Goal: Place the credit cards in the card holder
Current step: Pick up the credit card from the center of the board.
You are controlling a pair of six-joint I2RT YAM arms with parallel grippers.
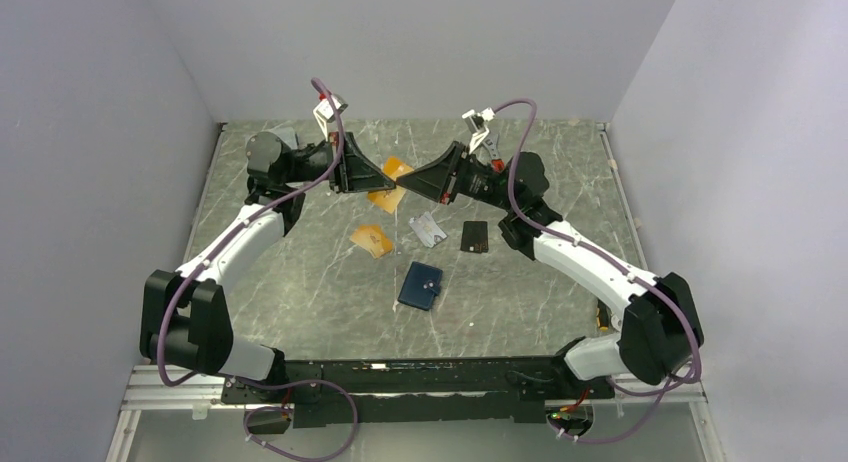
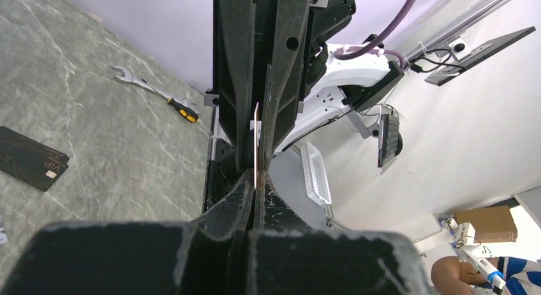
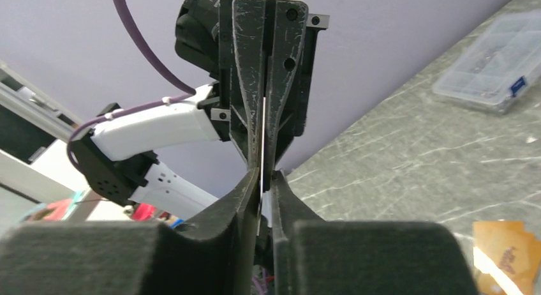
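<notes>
Though edge-on, thin flat card (image 2: 256,142)

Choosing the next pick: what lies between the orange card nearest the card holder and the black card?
A silvery-white card lies flat between the orange card and the black card, touching neither. The top view shows it.

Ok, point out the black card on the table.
The black card, lying flat just right of the silvery card; there are orange cards too.
</notes>
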